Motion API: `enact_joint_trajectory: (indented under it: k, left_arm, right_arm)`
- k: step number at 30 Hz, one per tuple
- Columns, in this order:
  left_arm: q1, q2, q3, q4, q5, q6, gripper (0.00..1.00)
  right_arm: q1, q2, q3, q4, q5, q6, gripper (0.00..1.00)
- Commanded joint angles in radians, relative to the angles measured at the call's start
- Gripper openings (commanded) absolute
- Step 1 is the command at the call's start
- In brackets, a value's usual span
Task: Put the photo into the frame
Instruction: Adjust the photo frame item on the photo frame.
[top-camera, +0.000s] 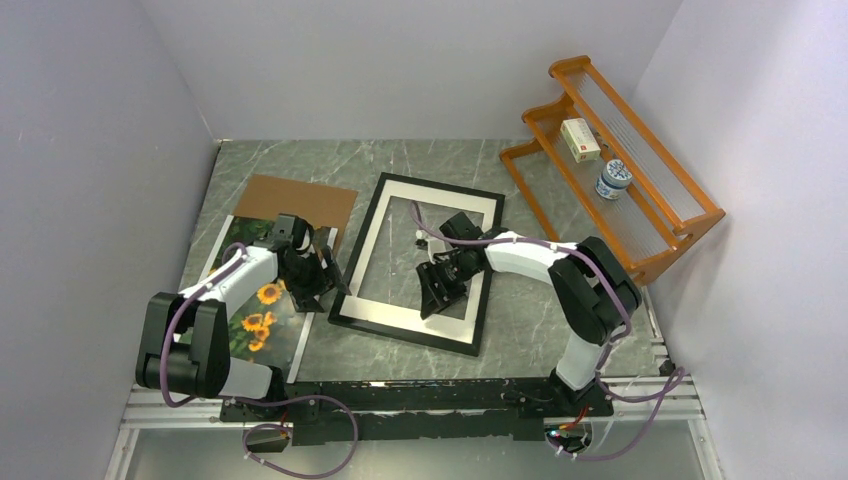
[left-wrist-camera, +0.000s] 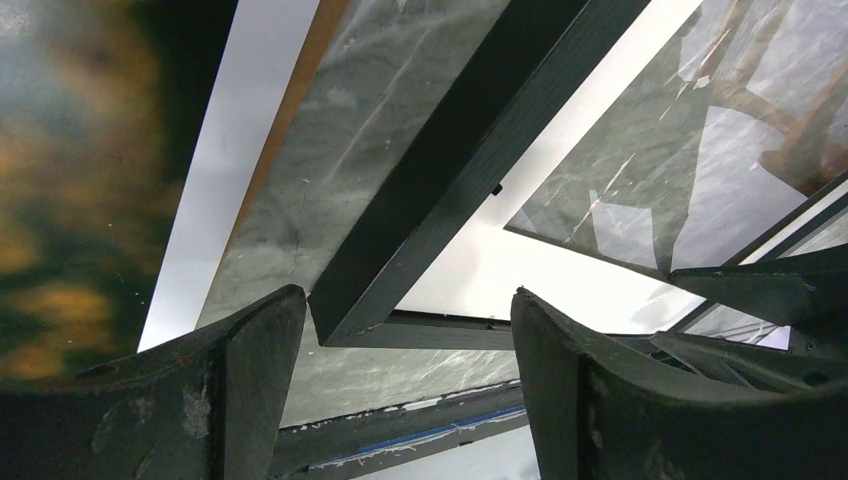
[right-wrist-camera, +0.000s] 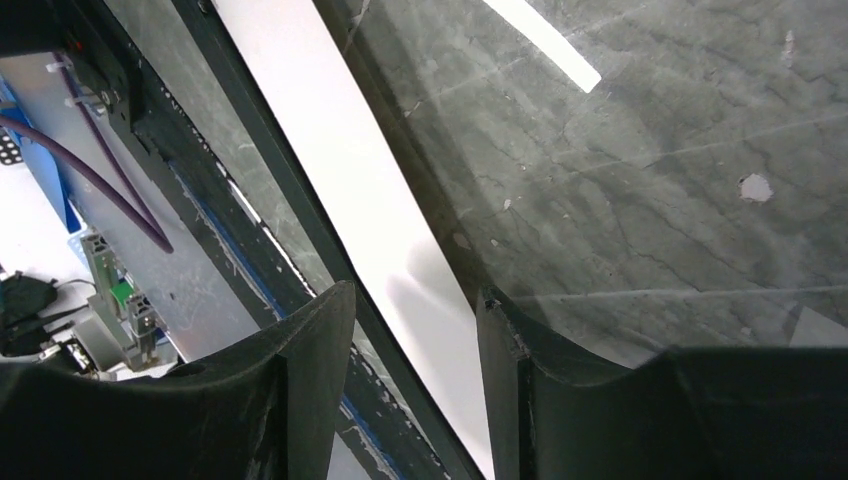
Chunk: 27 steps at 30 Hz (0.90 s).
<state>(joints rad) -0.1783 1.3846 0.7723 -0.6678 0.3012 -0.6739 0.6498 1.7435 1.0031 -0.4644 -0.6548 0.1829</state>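
Matt black frame (top-camera: 358, 250), glossy pane (top-camera: 395, 255), orange wooden rack (top-camera: 682, 240)

Top view is bright, evenly lit and sharp, with only soft, short shadows on the table (top-camera: 530, 320). In the left wrist view the photo (left-wrist-camera: 60, 200) is blurred to smears, the fingers (left-wrist-camera: 230, 400) are soft, and broken reflections cross the frame (left-wrist-camera: 450, 190). The right wrist view shows a white glare streak on the glass, and its near fingers (right-wrist-camera: 290, 400) are out of focus.

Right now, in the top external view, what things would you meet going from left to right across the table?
the photo → left claw → the frame → orange rack. The right claw overlaps the frame, so it is left out.
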Motion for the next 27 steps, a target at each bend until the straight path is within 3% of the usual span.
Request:
enact_joint_trajectory:
  k: [1, 5, 16, 27]
  left_arm:
    - [-0.003, -0.021, -0.013, 0.016, 0.025, -0.001, 0.80]
    - [-0.003, -0.020, -0.016, 0.016, 0.026, 0.000, 0.81]
    - [-0.003, -0.018, -0.018, 0.018, 0.026, 0.004, 0.81]
    - [-0.003, -0.028, -0.030, 0.013, 0.013, 0.004, 0.81]
  right_arm:
    - [0.009, 0.009, 0.039, -0.005, -0.004, -0.036, 0.51]
    - [0.016, 0.010, 0.040, -0.010, -0.024, -0.055, 0.49]
    - [0.021, -0.005, 0.038, -0.031, -0.119, -0.098, 0.30]
    - [0.025, 0.042, 0.043, -0.023, -0.200, -0.126, 0.41]
